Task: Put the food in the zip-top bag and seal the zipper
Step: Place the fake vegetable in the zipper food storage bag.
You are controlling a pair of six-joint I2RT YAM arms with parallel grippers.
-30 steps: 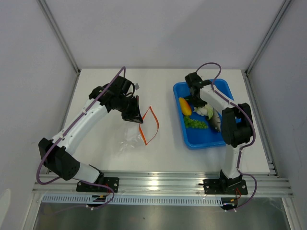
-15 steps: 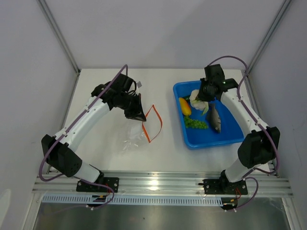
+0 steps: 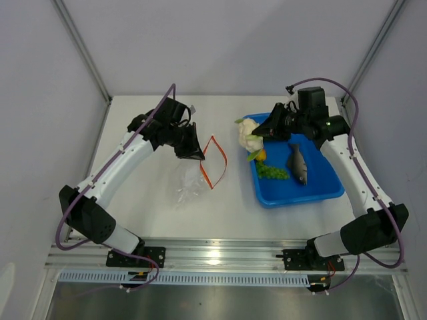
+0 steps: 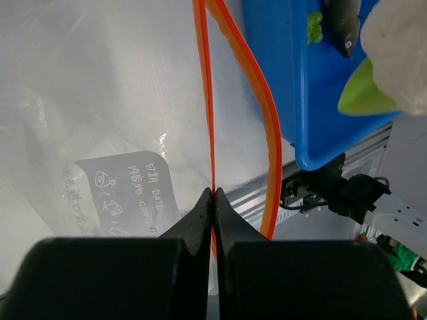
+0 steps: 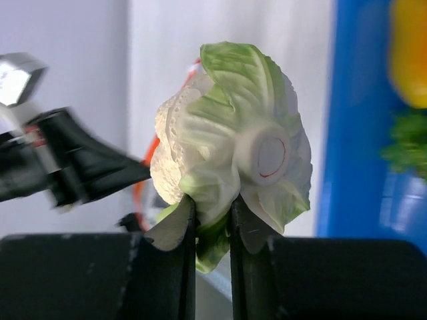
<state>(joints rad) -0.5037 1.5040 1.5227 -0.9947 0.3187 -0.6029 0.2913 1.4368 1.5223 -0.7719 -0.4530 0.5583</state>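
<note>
Light and rigid by the look of it: a white round plastic cauliflower toy with green leaves (image 5: 230,127), bumpy on the crown, thin and smooth at the leaves. Pinched at the leafy base by the right fingers (image 3: 265,129), drawn in to a narrow gap with a leaf and stem between. Seems a shallow hold, likely to pivot or slip if swung fast, so better carried slowly. Hangs in the air by the far-left corner of the blue rectangular plastic tray (image 3: 313,197), between tray and bag.

Limp and crinkly: a thin transparent plastic zip-top bag (image 3: 189,185), hanging from the left fingers with no stiffness of its own. Firm only along the orange-red zipper strip (image 3: 215,160) at the mouth. Clamped on one lip of that strip by the left fingers (image 4: 213,199), fully closed, with the other lip bowed away into a narrow loop. Probably little wider than the cauliflower, so worth entering edge-on without shoving the loose lip.

Lying in the tray: a grey fish-shaped piece (image 3: 298,164), green pieces (image 3: 272,171) and a yellow-orange piece (image 3: 261,155), half hidden.

Smooth white counter, likely little grip for the bag. Plain pale walls (image 3: 220,47) on three sides and a metal rail (image 3: 220,250) at the near edge.
</note>
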